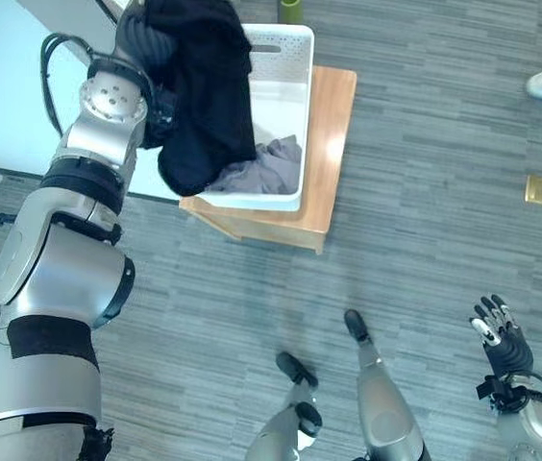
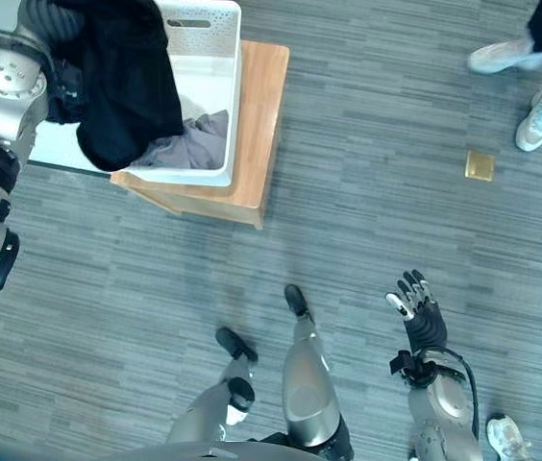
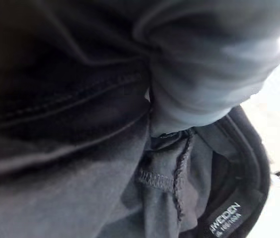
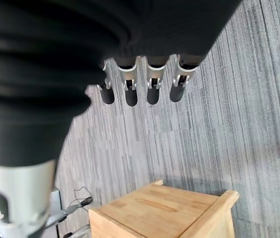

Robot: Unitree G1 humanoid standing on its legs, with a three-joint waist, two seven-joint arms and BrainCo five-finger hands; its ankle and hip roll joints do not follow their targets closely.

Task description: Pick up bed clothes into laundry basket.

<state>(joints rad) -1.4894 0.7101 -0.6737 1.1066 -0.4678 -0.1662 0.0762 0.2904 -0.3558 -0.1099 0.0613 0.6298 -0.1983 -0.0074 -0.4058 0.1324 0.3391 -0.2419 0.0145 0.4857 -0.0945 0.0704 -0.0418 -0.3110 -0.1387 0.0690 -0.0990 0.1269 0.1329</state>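
The black garment (image 1: 204, 91) hangs from the left robot hand, draped over the near-left rim of the white laundry basket (image 1: 285, 58); soft, light, it will slump and snag. Grip state cannot be determined: cloth covers the fingers. The basket sits on a wooden tabletop (image 1: 329, 144), holding grey cloth (image 1: 271, 173). Right robot hand (image 2: 415, 307) idle, fingers straight, over open floor

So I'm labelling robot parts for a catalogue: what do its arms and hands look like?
Both arms are silver-grey rounded segments with black bands at the joints. The right hand has silver fingers with dark tips and a dark ribbed cover over its back and wrist. The left arm has a disc-shaped joint cap with small holes; black cables loop beside it.
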